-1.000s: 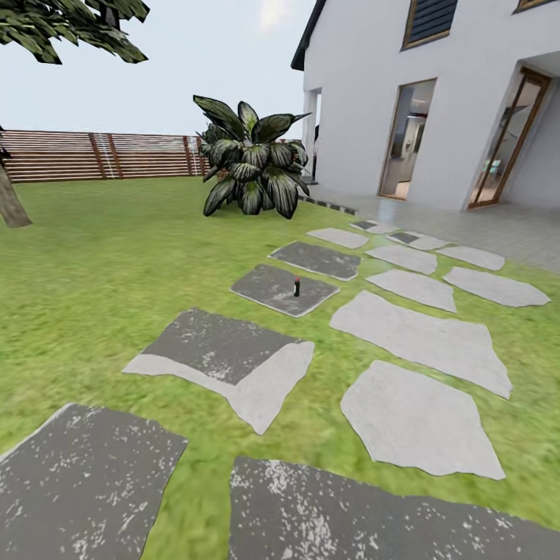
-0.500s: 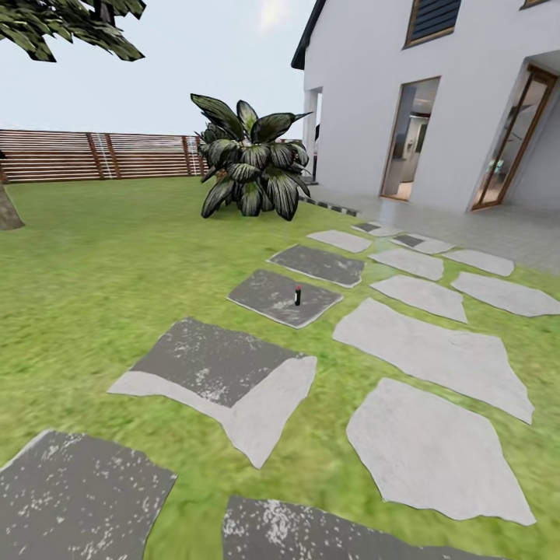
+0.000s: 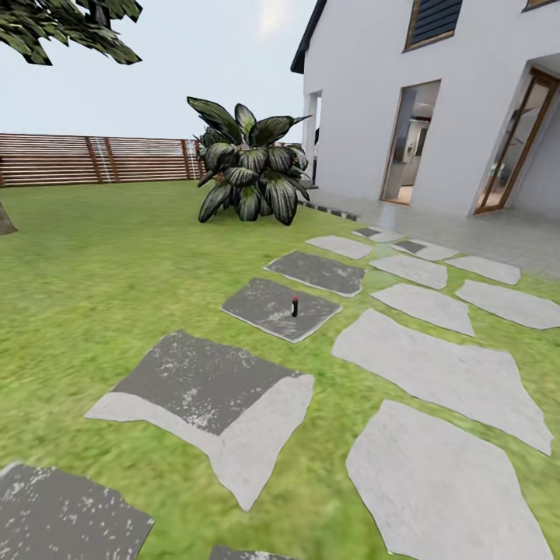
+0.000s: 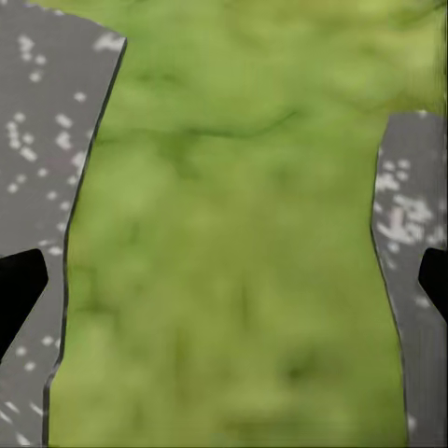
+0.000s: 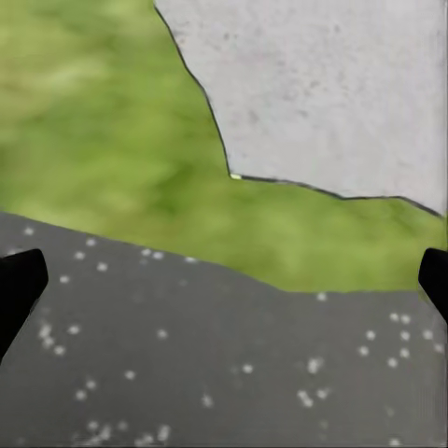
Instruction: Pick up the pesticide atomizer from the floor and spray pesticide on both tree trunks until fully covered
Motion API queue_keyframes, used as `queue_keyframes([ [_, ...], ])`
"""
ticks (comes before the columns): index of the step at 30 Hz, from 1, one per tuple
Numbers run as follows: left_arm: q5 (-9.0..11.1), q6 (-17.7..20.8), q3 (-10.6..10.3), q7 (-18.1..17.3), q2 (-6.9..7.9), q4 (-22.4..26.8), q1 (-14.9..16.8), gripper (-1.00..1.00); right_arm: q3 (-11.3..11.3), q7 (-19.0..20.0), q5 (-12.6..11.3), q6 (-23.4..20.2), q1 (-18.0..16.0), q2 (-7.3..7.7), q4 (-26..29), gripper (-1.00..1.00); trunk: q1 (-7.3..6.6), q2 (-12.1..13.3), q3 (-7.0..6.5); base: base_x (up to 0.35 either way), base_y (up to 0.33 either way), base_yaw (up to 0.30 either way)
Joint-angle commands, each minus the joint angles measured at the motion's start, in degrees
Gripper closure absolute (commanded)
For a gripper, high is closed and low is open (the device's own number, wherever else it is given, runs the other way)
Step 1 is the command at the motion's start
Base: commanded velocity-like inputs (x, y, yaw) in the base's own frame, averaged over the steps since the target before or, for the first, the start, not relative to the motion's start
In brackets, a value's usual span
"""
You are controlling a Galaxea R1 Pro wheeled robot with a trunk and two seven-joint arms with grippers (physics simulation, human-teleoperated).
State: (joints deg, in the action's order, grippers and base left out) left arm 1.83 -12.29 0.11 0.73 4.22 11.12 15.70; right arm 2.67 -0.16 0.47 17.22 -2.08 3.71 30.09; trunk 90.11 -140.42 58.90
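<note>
The pesticide atomizer (image 3: 295, 306), a small dark bottle with a red top, stands upright on a dark grey paving slab (image 3: 268, 303) mid-lawn in the head view. One tree shows at the far left: the foot of its trunk (image 3: 4, 221) at the picture's edge and part of its dark crown (image 3: 66, 27) above. In the left wrist view my left gripper (image 4: 224, 289) is open over grass between two slabs, holding nothing. My right gripper (image 5: 224, 289) is open too, empty, over a dark slab and grass.
Grey stone slabs (image 3: 435, 373) cross the green lawn (image 3: 117, 264) toward a white house (image 3: 435, 101) with open doorways. A broad-leaved dark shrub (image 3: 249, 167) grows near the house corner. A reddish-brown slatted fence (image 3: 93, 159) closes the far side.
The whole head view has shifted: the camera has advanced and turned slightly, so the slabs lie nearer and the left trunk slid toward the edge. The atomizer stands unmoved.
</note>
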Motion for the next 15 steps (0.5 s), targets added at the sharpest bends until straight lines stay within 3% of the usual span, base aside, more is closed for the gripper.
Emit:
queue_keyframes([
  [1,0.2,-0.3,0.0,0.1,0.00,0.0,0.0,-1.00,0.1,0.0,0.1,0.2,0.0,-0.01,0.0,-1.00,0.02,0.0,0.05,0.332,-0.105,0.000],
  [15,0.2,-0.7,0.0,0.1,-0.01,0.0,0.0,-1.00,0.1,0.0,0.1,0.2,0.0,-0.02,-0.1,-1.00,0.02,0.0,0.05,0.332,-0.105,0.000],
])
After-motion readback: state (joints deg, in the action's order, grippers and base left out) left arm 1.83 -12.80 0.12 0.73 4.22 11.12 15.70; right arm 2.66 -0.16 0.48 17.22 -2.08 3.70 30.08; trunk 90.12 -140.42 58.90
